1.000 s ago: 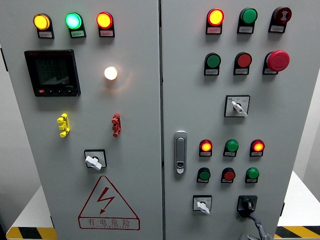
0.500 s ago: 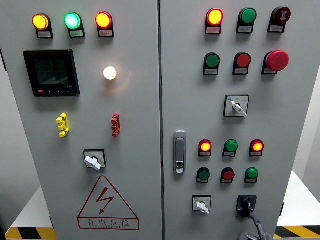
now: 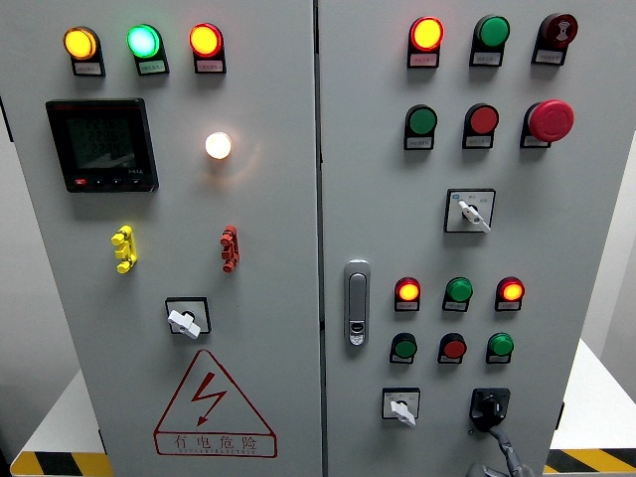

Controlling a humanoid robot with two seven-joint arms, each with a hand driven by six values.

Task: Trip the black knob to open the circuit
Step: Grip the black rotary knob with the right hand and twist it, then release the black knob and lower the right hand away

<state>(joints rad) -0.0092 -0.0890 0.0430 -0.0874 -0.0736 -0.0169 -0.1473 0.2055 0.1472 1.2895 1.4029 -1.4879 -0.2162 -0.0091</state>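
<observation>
A grey control cabinet (image 3: 268, 219) is filling the view — two doors meeting at a seam just left of the silver door handle (image 3: 358, 303). Yellow-and-black floor tape (image 3: 55, 463) is showing at the cabinet's bottom corners, with pale floor and wall beyond on either side.

Lowest and nearest, below and right of the handle, the right hand (image 3: 500, 459) is coming up from the bottom edge; only a grey sliver is visible, so I cannot tell its grip. It is reaching up to just beneath the black knob (image 3: 489, 406) — seemingly touching its underside. The knob is sitting right of a white selector switch (image 3: 400, 405).

Farther up from the handle, a red mushroom button (image 3: 552, 120) is standing out.
</observation>
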